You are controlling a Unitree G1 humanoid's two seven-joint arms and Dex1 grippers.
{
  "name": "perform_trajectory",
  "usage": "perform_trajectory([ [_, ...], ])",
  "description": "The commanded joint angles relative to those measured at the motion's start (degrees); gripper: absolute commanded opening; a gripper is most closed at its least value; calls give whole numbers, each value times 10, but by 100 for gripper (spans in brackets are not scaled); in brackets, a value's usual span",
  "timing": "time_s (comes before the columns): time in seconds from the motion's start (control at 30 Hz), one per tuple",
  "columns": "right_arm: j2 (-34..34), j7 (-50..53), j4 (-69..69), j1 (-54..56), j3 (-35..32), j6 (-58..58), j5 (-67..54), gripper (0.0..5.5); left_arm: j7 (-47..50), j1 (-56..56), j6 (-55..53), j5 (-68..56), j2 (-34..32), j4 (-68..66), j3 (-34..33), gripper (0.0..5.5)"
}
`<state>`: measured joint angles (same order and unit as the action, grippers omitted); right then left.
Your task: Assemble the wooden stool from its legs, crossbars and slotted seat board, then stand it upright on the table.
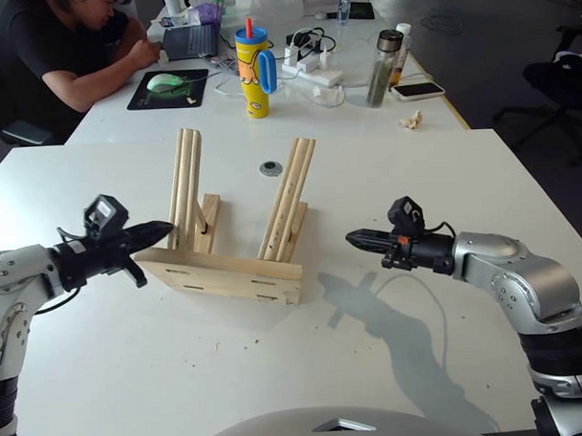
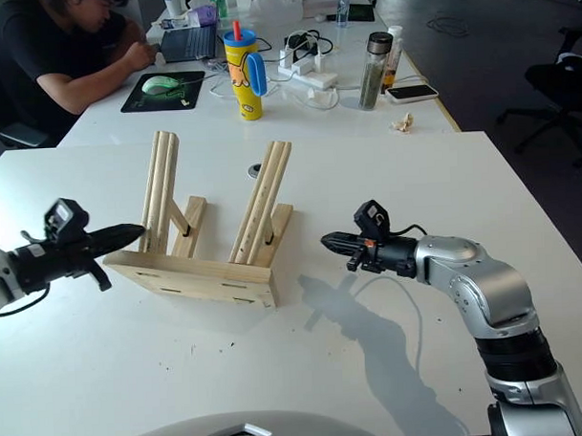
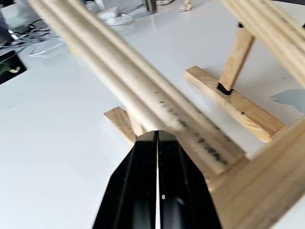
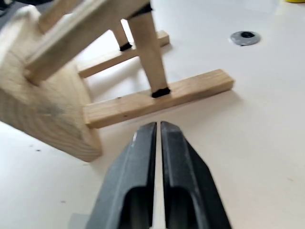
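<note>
Here the assembled stool [image 1: 231,269] lies on its side mid-tabletop [image 1: 442,174], its seat board on edge nearest the robot and its legs [image 1: 187,183] pointing away. The left fingers [image 1: 153,229] are pressed together, tips just beside the left-side legs. The right fingers [image 1: 365,240], also pressed together, hover to the stool's right, apart from it.

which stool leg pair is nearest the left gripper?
The pale wooden leg pair on the robot's left: the left gripper sits at its base, while the other leg pair is nearer the right gripper.
</note>
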<state>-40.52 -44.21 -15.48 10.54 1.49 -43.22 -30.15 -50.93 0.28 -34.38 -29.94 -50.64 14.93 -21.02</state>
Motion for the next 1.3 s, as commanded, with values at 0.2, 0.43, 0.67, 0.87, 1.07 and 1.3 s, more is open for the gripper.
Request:
perform_trajectory([
  [0.2,-18,-82,-83,-84,5,31,-31,182,-159,-8,230,103,-145,-260,-47,145],
  [0.43,9,-52,-126,-132,99,130,69,295,-318,-50,439,184,-169,-376,91,252],
  [0.67,41,-60,-115,-113,141,169,92,396,-361,-117,463,158,-113,-389,142,302],
  [0.87,57,-70,-94,-85,159,178,98,396,-376,-143,453,156,-84,-359,180,302],
  [1.07,75,-76,-60,-54,173,194,111,396,-360,-191,473,177,-50,-386,211,302],
  [1.3,100,-78,-32,-37,173,208,110,332,-366,-190,481,190,-55,-409,221,302],
])
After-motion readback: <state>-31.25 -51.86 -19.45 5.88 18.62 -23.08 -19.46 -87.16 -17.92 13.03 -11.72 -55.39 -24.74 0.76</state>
